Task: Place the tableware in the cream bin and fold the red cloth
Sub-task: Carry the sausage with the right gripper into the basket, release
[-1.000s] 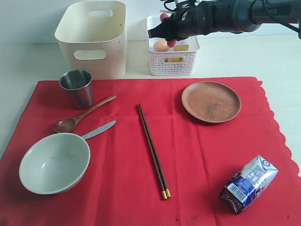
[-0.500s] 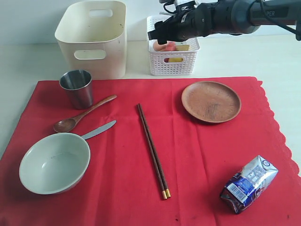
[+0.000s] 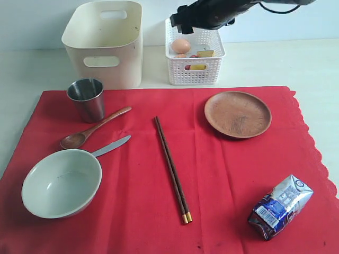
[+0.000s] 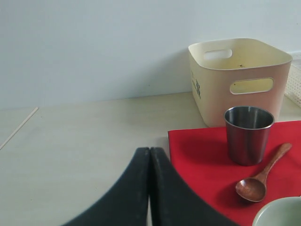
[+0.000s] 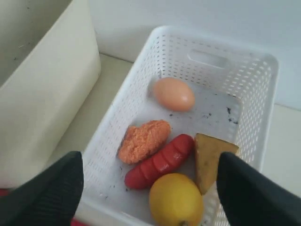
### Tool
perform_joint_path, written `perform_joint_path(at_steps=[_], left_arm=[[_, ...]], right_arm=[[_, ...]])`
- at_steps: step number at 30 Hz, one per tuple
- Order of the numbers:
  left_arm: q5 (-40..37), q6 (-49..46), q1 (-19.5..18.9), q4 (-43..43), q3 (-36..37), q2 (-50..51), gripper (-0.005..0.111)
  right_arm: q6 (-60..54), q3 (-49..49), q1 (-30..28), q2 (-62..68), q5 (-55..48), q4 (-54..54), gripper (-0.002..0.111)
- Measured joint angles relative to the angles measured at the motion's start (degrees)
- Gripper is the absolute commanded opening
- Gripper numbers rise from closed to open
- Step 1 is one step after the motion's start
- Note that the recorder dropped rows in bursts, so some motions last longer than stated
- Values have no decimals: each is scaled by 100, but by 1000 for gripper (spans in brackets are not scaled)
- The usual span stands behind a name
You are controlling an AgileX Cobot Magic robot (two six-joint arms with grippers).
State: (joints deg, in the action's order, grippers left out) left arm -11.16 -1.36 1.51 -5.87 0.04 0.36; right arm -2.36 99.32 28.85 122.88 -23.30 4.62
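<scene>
The red cloth point(image 3: 212, 174) lies spread flat on the table. On it are the steel cup point(image 3: 87, 98), wooden spoon point(image 3: 95, 127), knife point(image 3: 111, 146), pale bowl point(image 3: 61, 182), chopsticks point(image 3: 172, 169) and wooden plate point(image 3: 238, 114). The cream bin point(image 3: 106, 45) stands behind the cup and looks empty. My right gripper point(image 3: 183, 22) hovers open over the white basket point(image 5: 117, 141), holding nothing point(image 5: 148, 162). My left gripper point(image 4: 150, 153) is shut and empty, high over bare table left of the cloth's corner, with the cup point(image 4: 248, 134) and spoon point(image 4: 263, 174) ahead. It is out of the exterior view.
The white lattice basket point(image 3: 195, 71) beside the bin holds an egg point(image 5: 174, 93), a breaded piece, a sausage point(image 5: 160, 161), a lemon point(image 5: 176, 200) and cheese. A blue-silver milk carton point(image 3: 280, 206) lies on the cloth's near right corner.
My right arm has risen up and away from the white basket. A red item seen at its fingers earlier now lies inside the basket. Nothing on the cloth moved.
</scene>
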Motion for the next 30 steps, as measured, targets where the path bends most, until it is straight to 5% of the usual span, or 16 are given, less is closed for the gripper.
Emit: perform_joint_path(at_steps=[23, 30], left_arm=[[0, 0, 0, 0, 0, 0, 1], [0, 0, 0, 0, 0, 0, 1]], right_arm=[[-1021, 0, 0, -1851, -4419, 0, 75], [-1791, -906, 0, -2872, -4601, 463, 75]])
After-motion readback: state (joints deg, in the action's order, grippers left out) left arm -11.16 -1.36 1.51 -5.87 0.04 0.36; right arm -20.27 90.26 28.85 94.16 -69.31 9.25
